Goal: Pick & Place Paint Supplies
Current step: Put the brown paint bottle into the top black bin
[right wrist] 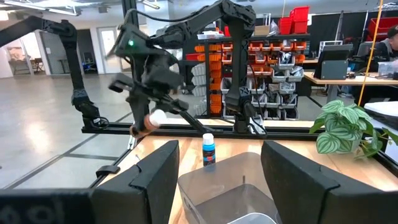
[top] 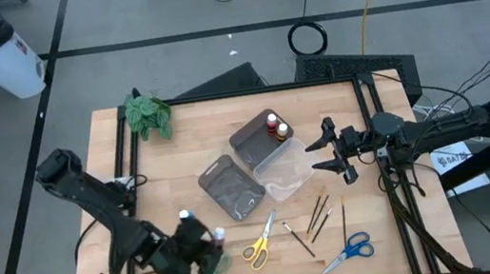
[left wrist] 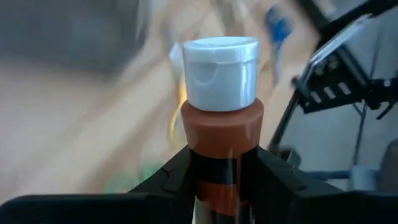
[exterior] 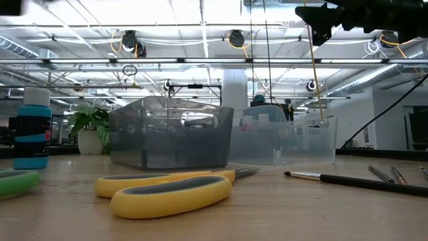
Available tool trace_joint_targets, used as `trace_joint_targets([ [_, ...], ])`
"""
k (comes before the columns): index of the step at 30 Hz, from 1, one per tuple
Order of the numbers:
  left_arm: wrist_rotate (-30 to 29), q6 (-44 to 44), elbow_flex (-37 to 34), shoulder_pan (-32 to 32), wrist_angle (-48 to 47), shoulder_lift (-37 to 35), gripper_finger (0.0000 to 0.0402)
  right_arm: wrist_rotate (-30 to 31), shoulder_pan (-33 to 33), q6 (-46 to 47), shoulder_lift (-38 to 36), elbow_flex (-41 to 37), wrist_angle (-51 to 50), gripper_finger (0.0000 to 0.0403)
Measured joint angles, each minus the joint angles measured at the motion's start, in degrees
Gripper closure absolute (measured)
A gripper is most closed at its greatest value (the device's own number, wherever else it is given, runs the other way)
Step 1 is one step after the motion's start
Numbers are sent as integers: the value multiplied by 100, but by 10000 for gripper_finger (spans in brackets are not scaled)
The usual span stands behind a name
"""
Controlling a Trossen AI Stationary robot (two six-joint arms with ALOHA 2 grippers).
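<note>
My left gripper [top: 205, 250] is at the table's near left, shut on a small orange-brown paint bottle [left wrist: 219, 134] with a white cap [left wrist: 221, 71]. A blue paint bottle [right wrist: 208, 151] stands upright on the table beside it. Green scissors [exterior: 15, 182] lie under that arm. Yellow scissors [top: 262, 242], blue scissors [top: 349, 251] and several thin brushes [top: 318, 215] lie flat near the front edge. Two white-capped bottles [top: 276, 129] stand in a grey tray [top: 254, 143]. My right gripper [top: 328, 149] hangs open above the table's right side, touching nothing. My left gripper pinches the bottle's body [left wrist: 217, 163] just below its shoulder, one finger [left wrist: 174, 177] on each of two opposite sides. The capped end sticks out beyond the fingertips. In the right wrist view the bottle [right wrist: 149, 121] is lifted clear of the table and tilted.
A second grey tray [top: 231, 187] and a clear tray [top: 286, 171] stand at the table's middle. A leafy plant [top: 148, 114] stands at the far left corner. Black frame rails [top: 380, 176] run along the table's sides. Bare wood shows left of the trays.
</note>
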Motion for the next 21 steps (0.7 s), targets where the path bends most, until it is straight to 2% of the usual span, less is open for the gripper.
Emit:
trace_joint_targets([
  [5,-615,2884,0,576,1184,116,278,0,1,119,2,0,0,190],
  [9,-561,4814,0,1242,2037,218,274,0,-1,154,2,0,-23,190],
  [12,-526,5762,0,1799,2349,220,273,0,-1,329,49,0,-59,190],
  [15,-165,6357,0,2405,2596,220,272,2,-1,426,200,0,-85,190],
  [21,1297,7096,2,3216,3504,445,271,12,1,450,877,0,482,190],
])
